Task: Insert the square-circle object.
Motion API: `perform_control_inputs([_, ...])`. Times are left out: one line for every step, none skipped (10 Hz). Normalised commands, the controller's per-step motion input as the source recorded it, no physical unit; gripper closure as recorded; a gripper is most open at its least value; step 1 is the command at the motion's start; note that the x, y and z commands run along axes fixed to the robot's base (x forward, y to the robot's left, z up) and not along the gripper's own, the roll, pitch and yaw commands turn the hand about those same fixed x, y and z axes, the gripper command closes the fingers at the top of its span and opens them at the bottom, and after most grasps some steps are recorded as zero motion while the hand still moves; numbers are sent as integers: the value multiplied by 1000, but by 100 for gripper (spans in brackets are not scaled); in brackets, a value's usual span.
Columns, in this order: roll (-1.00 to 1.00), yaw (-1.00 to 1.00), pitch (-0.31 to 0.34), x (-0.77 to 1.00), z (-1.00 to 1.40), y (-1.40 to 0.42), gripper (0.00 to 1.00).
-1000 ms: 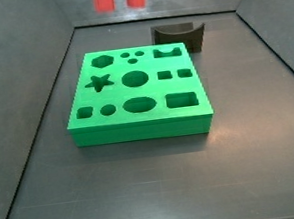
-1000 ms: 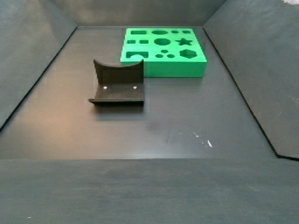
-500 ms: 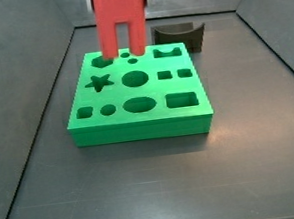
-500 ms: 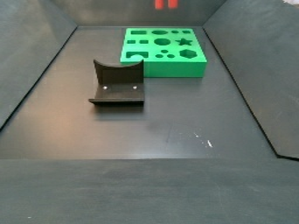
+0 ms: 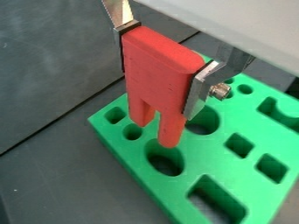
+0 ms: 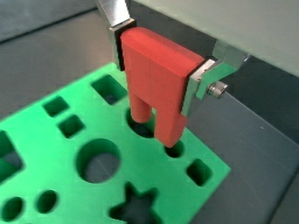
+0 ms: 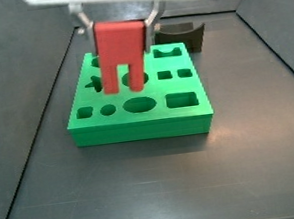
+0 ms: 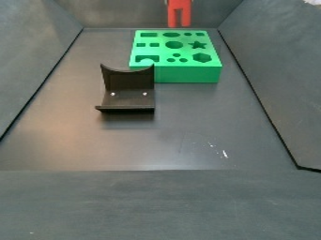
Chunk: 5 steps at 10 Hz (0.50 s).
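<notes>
Side view, near to far:
- Worktop (image 7: 147, 197) dark, walled.
- Green board (image 7: 141, 124) flat on worktop, shaped holes in top.
- Gripper (image 7: 120, 26) above board's middle. Jaws clamped on square-circle object (image 7: 117, 55): red piece, two prongs pointing down.
- Prong tips in the air above board's top face, by star and round holes; not entered.
- Fixture (image 7: 178, 34) beyond board's far right corner, apart from it.

Wrist view: silver fingers (image 5: 205, 80) press both flanks of the red body (image 5: 158, 74), prongs over board (image 5: 122, 147).
</notes>
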Motion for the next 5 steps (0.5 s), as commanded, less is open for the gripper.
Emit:
perform_control_inputs([129, -9, -111, -543, -309, -271, 100])
perform_control_inputs([90, 0, -113, -523, -223, -217, 100])
perform_control_inputs([39, 0, -83, -477, -194, -31, 100])
perform_control_inputs([0, -14, 0, -183, -246, 0, 100])
perform_control_inputs([0, -51, 41, -37, -203, 114, 100])
